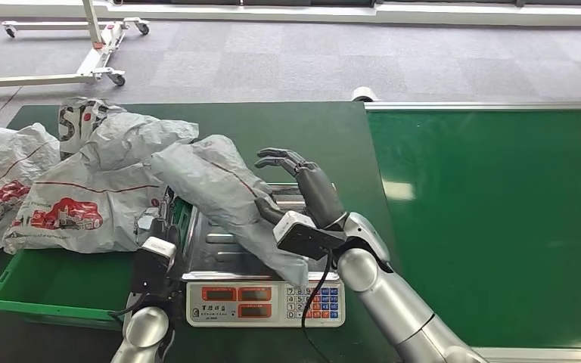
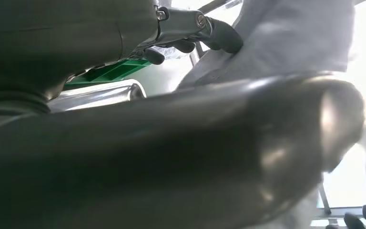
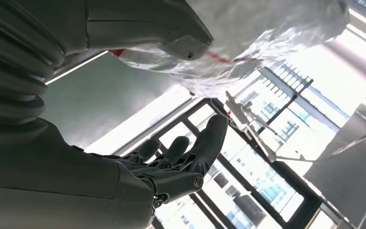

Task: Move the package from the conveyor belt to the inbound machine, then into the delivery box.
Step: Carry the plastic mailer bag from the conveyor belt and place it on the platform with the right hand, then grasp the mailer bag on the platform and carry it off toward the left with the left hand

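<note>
The green conveyor belt (image 1: 492, 219) runs along the right. A grey package (image 1: 227, 198) lies draped across the scale (image 1: 261, 291), just beside the green bin (image 1: 23, 291) piled with bags. The right hand (image 1: 302, 193) touches the package, fingers spread and gripping nothing. Can't tell what the left hand (image 2: 190, 33) is doing.

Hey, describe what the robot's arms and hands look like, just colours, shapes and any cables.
Both arms are shiny silver tubes with rounded joints. The right hand is dark grey with slim, darker jointed fingers and a thick grey thumb; a black camera box with a pale face sits at its wrist, and a black cable hangs from it. The left hand is mostly hidden behind a similar black box at its wrist.
</note>
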You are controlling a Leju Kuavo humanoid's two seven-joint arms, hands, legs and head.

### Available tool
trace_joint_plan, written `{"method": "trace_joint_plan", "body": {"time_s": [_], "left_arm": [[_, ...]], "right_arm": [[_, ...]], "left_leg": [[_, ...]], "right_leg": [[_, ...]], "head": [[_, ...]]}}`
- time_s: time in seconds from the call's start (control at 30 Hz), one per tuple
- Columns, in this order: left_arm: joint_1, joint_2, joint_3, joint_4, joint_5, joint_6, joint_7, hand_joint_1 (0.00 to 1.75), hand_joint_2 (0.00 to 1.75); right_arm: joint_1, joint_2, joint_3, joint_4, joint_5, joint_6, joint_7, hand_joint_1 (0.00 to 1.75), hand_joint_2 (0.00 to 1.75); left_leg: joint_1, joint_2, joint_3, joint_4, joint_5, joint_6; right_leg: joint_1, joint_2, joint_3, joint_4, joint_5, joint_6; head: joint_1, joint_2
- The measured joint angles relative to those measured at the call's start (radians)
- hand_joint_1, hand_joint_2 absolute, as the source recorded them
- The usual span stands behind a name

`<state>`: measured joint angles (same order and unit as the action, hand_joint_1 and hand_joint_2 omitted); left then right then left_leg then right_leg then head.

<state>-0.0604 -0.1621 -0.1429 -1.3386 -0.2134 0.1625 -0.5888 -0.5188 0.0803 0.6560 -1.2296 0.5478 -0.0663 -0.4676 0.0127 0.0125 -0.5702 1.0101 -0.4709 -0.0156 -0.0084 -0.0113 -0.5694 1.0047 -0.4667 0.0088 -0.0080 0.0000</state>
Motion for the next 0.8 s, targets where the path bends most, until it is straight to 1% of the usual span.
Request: {"method": "trace_joint_plan", "body": {"time_s": [0.03,0.07,0.17,0.23,0.3,0.4,0.5,0.6,0.7,0.8], "left_arm": [[0.002,-0.001,0.001,0.004,0.001,0.002,-0.002,0.0,0.0],[0.003,-0.001,0.002,0.008,0.002,0.003,-0.003,0.0,0.0],[0.007,-0.001,0.008,0.018,0.008,0.005,-0.008,0.0,0.0],[0.007,-0.001,0.013,0.025,0.011,0.005,-0.01,0.0,0.0],[0.007,-0.001,0.017,0.031,0.012,0.005,-0.013,0.0,0.0],[0.009,-0.001,0.022,0.04,0.012,0.005,-0.017,0.0,0.0],[0.015,-0.001,0.025,0.043,0.012,0.005,-0.022,0.0,0.0],[0.026,-0.001,0.025,0.043,0.012,0.011,-0.032,0.0,0.0],[0.029,-0.001,0.025,0.045,0.012,0.016,-0.038,0.0,0.0],[0.029,-0.001,0.025,0.046,0.012,0.016,-0.039,0.0,0.0]], "right_arm": [[-0.009,0.004,0.012,0.019,-0.01,0.006,-0.007,0.0,0.44],[-0.016,0.009,0.023,0.035,-0.017,0.01,-0.011,0.0,0.0],[-0.025,0.018,0.044,0.068,-0.073,0.031,-0.008,0.0,0.0],[-0.029,0.018,0.044,0.086,-0.141,0.042,0.001,0.0,0.0],[-0.035,0.015,0.028,0.106,-0.209,0.033,0.001,0.0,0.0],[-0.049,-0.004,-0.02,0.124,-0.266,0.005,-0.007,0.0,0.0],[-0.058,-0.032,-0.073,0.125,-0.282,-0.031,-0.009,0.0,0.0],[-0.067,-0.068,-0.146,0.115,-0.314,-0.08,-0.015,0.0,0.0],[-0.087,-0.098,-0.219,0.103,-0.34,-0.088,-0.018,0.0,0.0],[-0.097,-0.113,-0.261,0.094,-0.345,-0.088,-0.019,0.0,0.0]], "left_leg": [[0.0,0.0,0.0,0.0,0.0,0.0],[0.0,0.0,0.0,0.0,0.0,0.0],[0.0,0.0,0.0,0.0,0.0,0.0],[0.0,0.0,0.0,0.0,0.0,0.0],[0.0,0.0,0.0,0.0,0.0,0.0],[0.0,0.0,0.0,0.0,0.001,0.001],[0.0,0.0,0.0,0.0,0.001,0.001],[-0.001,-0.001,-0.001,0.001,0.001,0.001],[-0.001,-0.001,-0.001,0.001,0.001,0.001],[-0.002,0.0,-0.001,0.001,0.001,0.001]], "right_leg": [[0.0,0.0,0.0,0.0,0.0,0.0],[0.0,0.0,0.0,0.0,0.0,0.0],[0.0,-0.001,0.0,0.0,0.0,0.0],[0.0,-0.001,-0.001,0.0,0.0,0.0],[0.0,-0.001,-0.001,0.0,0.0,0.0],[0.0,-0.001,-0.001,0.0,0.0,0.0],[-0.001,-0.001,-0.001,0.0,0.001,0.0],[-0.001,-0.001,-0.001,0.0,0.001,0.0],[-0.001,-0.001,-0.001,0.0,0.001,0.0],[-0.001,-0.001,-0.001,0.0,0.001,0.0]], "head": [[0.0,0.0],[0.0,0.0],[0.0,0.0],[0.0,0.0],[0.0,0.0],[0.0,0.0],[0.0,0.0],[0.0,0.0],[0.0,0.0],[0.0,0.0]]}}
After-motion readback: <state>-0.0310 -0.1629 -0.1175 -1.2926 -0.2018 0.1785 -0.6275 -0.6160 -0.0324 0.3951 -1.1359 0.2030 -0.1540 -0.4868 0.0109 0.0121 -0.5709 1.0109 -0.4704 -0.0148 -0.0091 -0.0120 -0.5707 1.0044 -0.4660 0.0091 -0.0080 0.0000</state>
